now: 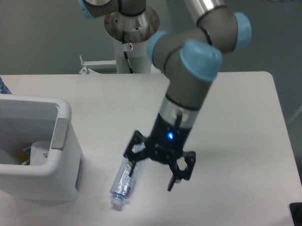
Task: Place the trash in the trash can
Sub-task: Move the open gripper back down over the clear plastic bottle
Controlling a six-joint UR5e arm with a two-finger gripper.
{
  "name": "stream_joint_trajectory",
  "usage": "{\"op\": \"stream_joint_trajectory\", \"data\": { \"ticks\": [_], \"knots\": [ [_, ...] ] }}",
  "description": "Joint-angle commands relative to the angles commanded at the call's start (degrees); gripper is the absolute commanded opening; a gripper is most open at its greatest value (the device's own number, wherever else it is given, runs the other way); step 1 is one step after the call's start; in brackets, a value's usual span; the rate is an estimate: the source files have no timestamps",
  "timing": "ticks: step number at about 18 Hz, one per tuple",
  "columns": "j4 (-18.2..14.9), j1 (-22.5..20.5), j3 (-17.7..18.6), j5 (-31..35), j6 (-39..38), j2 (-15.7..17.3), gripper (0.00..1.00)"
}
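Bottle (129, 172) first: it lies flat on the white worktop (231, 106), just to the right of the trash can (63, 164) and apart from it. Its long axis runs from upper right to lower left, tilted only a little off the near-far line of the worktop, with the white cap at the near, lower end and the base at the far end. I read it as lying on its side because a clear, crumpled plastic bottle like this settles that way and will not roll far.

I have the pincer (156, 169) high over the worktop, its fingers spread wide and holding nothing. One dark finger shows at the bottle's upper end, the other well to the right against bare worktop, so the span is offset to the right of the bottle, not yet centred on it. I judge the fingers are splayed so they can straddle the body across its narrow width; for that I would need to shift left and line the gap across the long axis.

Inside the can a white piece (39, 150) with something yellowish beside it already rests at the bottom, so I take the bottle to be what remains.
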State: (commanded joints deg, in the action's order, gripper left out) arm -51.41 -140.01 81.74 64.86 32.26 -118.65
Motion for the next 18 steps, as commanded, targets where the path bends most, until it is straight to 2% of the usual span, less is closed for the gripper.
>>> {"op": "stream_joint_trajectory", "data": {
  "ticks": [4,7,10,13,18],
  "knots": [
    [-9.39,2.19,-1.22,3.51,0.53,-2.72,1.0],
    [-11.78,4.48,-4.73,8.25,0.44,-5.71,1.0],
    [-16.78,6.68,-8.34,11.16,0.0,-8.44,1.0],
    [-17.76,8.26,-9.31,12.22,0.0,-9.85,1.0],
    [-18.11,11.34,-8.08,14.86,-0.18,-11.25,1.0]
  ]
}}
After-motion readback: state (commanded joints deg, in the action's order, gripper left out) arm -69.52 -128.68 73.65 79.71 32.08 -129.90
